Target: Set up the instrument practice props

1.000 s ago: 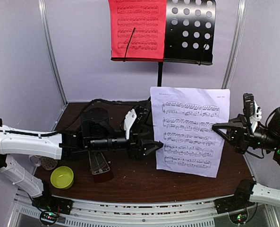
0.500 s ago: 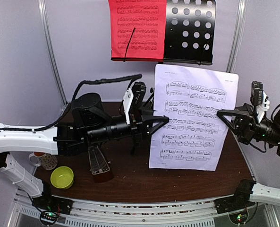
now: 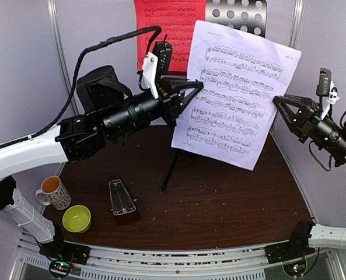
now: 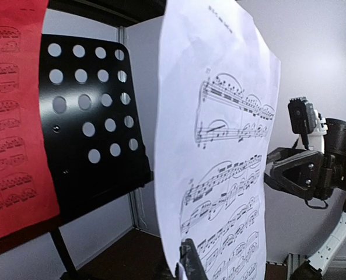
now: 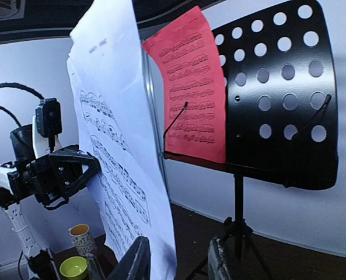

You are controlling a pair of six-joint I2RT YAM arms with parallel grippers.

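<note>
The white sheet of music (image 3: 237,87) hangs in the air in front of the black music stand (image 3: 237,10), tilted down to the right. My left gripper (image 3: 191,87) is shut on its left edge; one finger (image 4: 191,265) shows at the paper's lower edge (image 4: 219,146). My right gripper (image 3: 279,108) stands open at the sheet's right edge, and the paper (image 5: 114,146) lies against its left finger (image 5: 139,259). The red sheet (image 3: 158,26) rests on the stand's left half (image 5: 196,87). The small wooden metronome (image 3: 122,203) stands on the table at front left.
A patterned mug (image 3: 53,192) and a yellow-green bowl (image 3: 76,219) sit at the table's front left corner. The stand's pole and tripod legs (image 3: 173,166) rise from the middle of the table. Grey walls close in the back and sides.
My left gripper closed on the white sheet's left edge and lifted it up toward the stand. My right gripper rose with the sheet, then opened off its right edge.
</note>
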